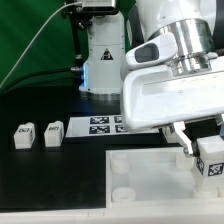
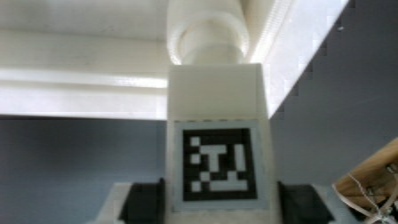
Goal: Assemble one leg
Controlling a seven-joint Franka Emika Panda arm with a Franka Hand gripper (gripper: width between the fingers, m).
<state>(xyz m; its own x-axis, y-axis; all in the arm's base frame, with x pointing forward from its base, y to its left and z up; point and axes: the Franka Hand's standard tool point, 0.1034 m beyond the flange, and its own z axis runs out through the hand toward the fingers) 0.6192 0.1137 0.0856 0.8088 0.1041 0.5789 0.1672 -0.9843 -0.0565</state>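
The leg (image 1: 212,165) hangs clamped in the gripper (image 1: 204,153), jaws clenched on it, at three o'clock over the square tabletop (image 1: 140,180). Danger: a tilted post misses its corner socket, hidden here, and jams or twists loose in the grip.

Small white tagged leg (image 1: 211,160), upright
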